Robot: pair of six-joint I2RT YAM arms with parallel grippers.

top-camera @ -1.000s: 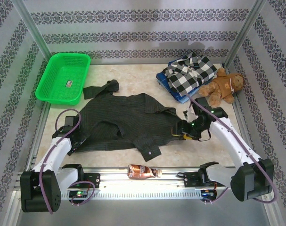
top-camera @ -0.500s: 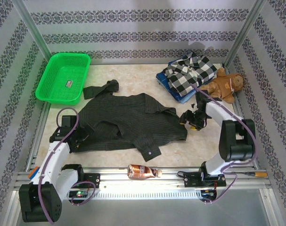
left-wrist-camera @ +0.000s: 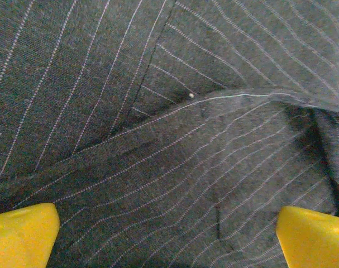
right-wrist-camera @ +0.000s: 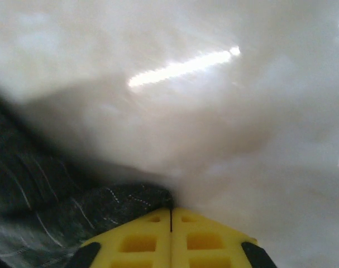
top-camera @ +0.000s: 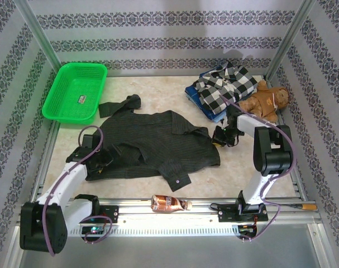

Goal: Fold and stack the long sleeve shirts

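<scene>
2 grippers, 1 dark shirt (top-camera: 152, 145) | shirt flat on bench (top-camera: 242, 173), long way L-R | L gripper (top-camera: 100, 159) spread wide over shirt's L side | R gripper (top-camera: 218, 138) clenched at shirt's R edge, cloth touches tips, grab unclear

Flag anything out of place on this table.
A brown bottle lies on its side on the near rail, and a teddy bear sits beside the checked shirt; neither is laundry.
</scene>
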